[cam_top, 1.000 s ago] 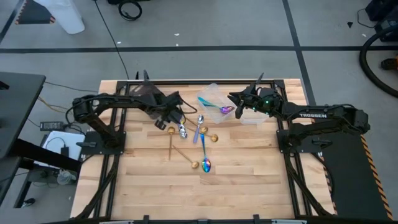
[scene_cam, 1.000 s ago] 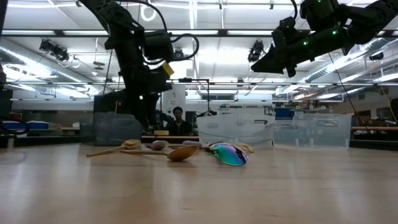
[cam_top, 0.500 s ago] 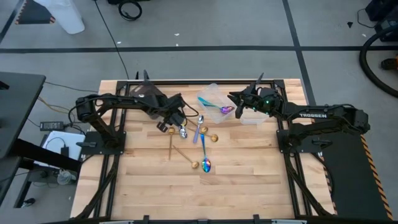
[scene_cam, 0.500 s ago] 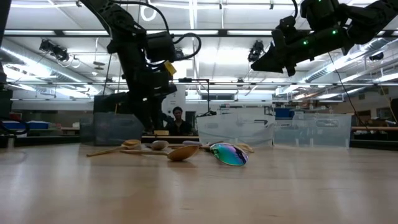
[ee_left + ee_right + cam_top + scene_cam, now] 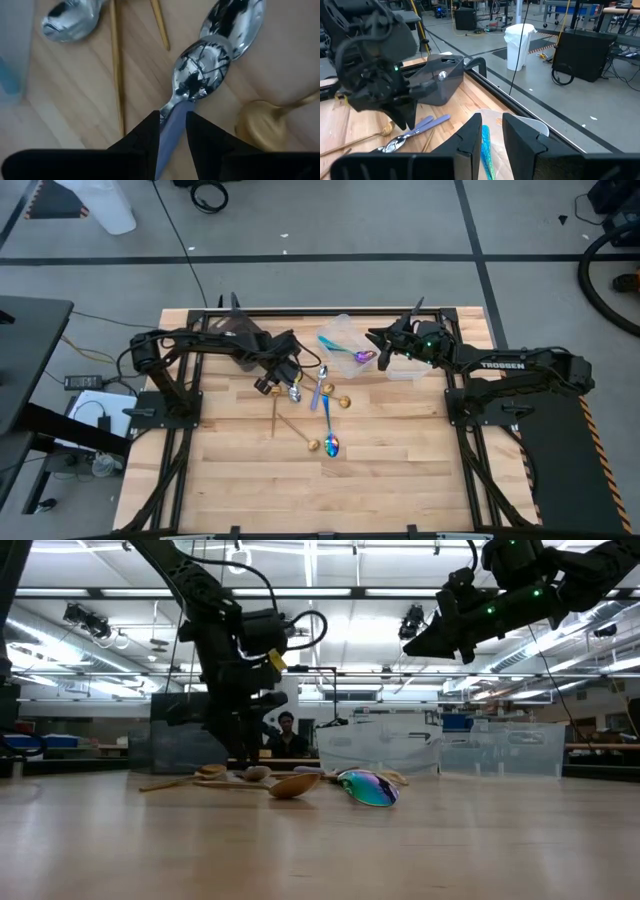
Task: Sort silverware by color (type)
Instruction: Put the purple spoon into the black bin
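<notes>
Several spoons lie loose mid-table: silver ones (image 5: 293,391), gold ones (image 5: 276,415) and an iridescent one (image 5: 331,444). My left gripper (image 5: 269,384) points steeply down at this pile, part open over a silver spoon (image 5: 200,70) whose bowl lies against another silver bowl (image 5: 235,20). My right gripper (image 5: 379,356) hangs above the clear tub (image 5: 338,335), part open and empty over an iridescent blue-purple spoon (image 5: 359,357). My left gripper is part open over the silver spoon's handle (image 5: 172,117) just behind the bowl, one finger toward each long edge. The fingers come from above, slanting, and the handle runs back between them. The bowl is down among the other spoons on the table. My right gripper holds nothing between its two fingers, which point nearly level toward the table's left. The iridescent spoon lies below them in the clear tub.
A dark tub (image 5: 236,330) stands at the far edge behind my left gripper, and a second clear tub (image 5: 405,366) sits under my right arm. Gold handles (image 5: 116,65) lie close beside the silver spoon under my left gripper. Bare wood lies toward the near edge.
My left gripper has come down toward the spoon pile and tipped steeper, its fingers now close to the table. My right gripper has kept still and empty.
</notes>
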